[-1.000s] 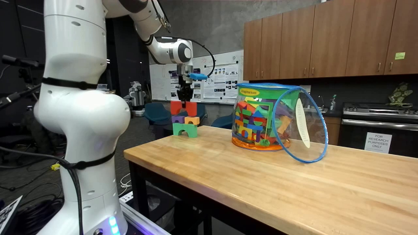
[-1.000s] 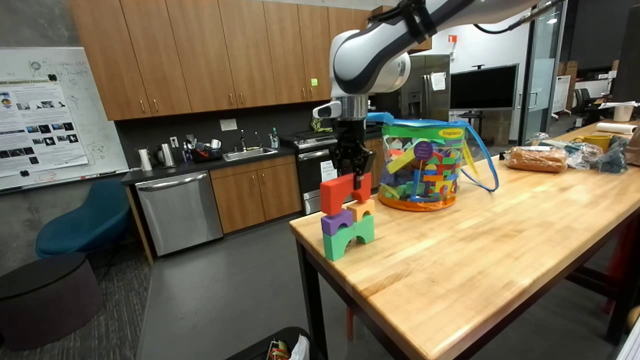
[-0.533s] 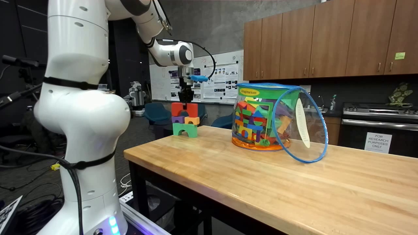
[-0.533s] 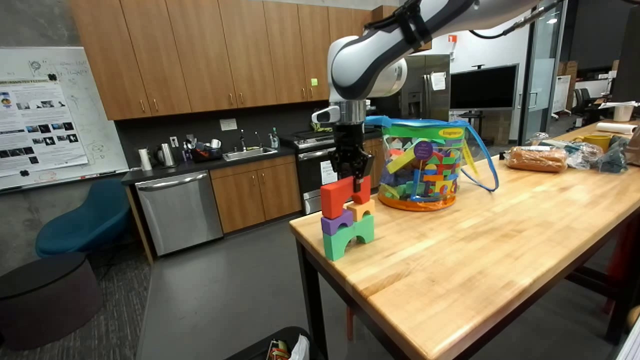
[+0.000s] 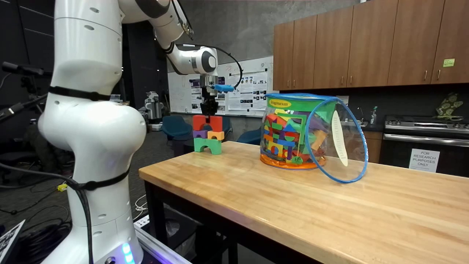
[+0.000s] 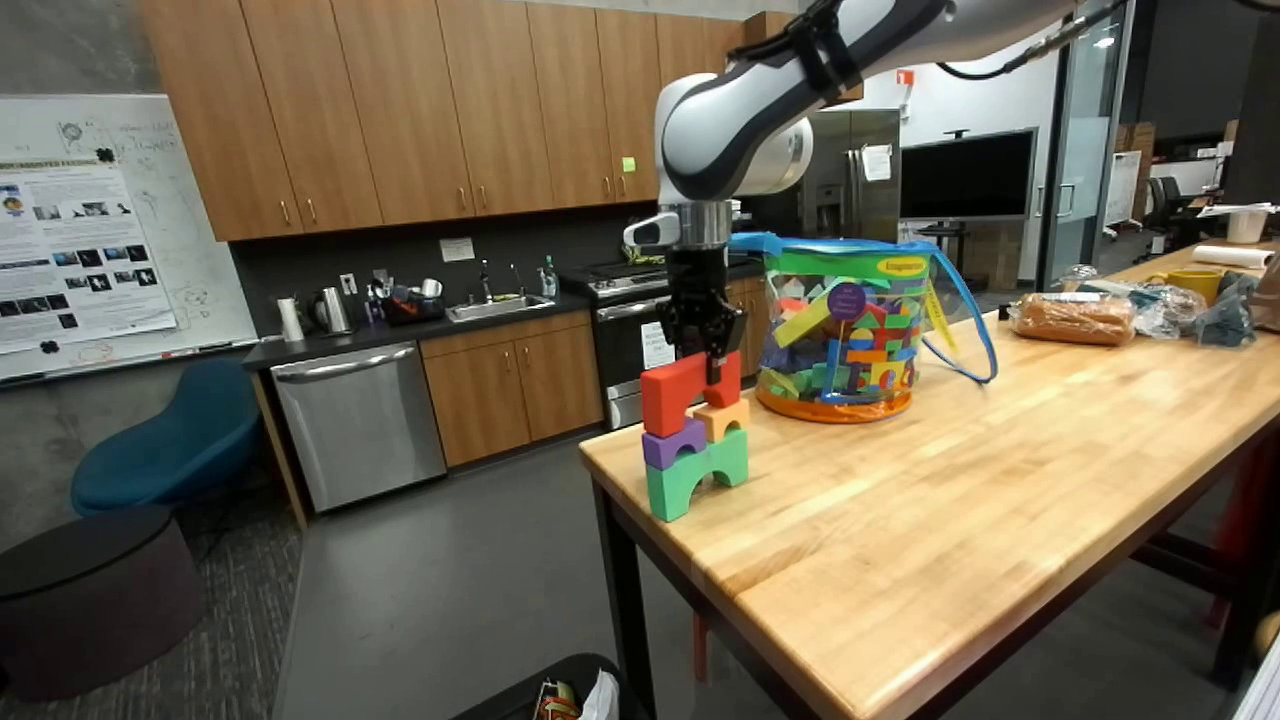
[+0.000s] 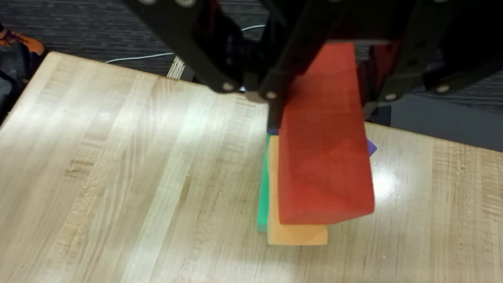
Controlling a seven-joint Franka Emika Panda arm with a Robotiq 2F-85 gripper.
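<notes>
In both exterior views my gripper (image 6: 714,372) points straight down and is shut on a red arch block (image 6: 668,400), with one finger on each broad side. Beneath the red block sit a purple arch block (image 6: 673,446) and an orange arch block (image 6: 730,418) side by side; it appears to touch both. A green arch block (image 6: 690,478) on the tabletop carries these two. From above, in the wrist view, the red block (image 7: 326,169) covers most of the orange block (image 7: 297,235) and nearly all of the purple block (image 7: 371,147).
The stack stands close to a corner of the wooden table (image 6: 900,520). A clear zip bag (image 5: 293,135) full of colored blocks stands nearby, its round lid (image 5: 339,146) hanging open. Bagged bread (image 6: 1075,318) lies farther along the table.
Between one second and half a second ago, my gripper came down slightly with the red block, onto the purple and orange blocks. Since then almost nothing has moved.
</notes>
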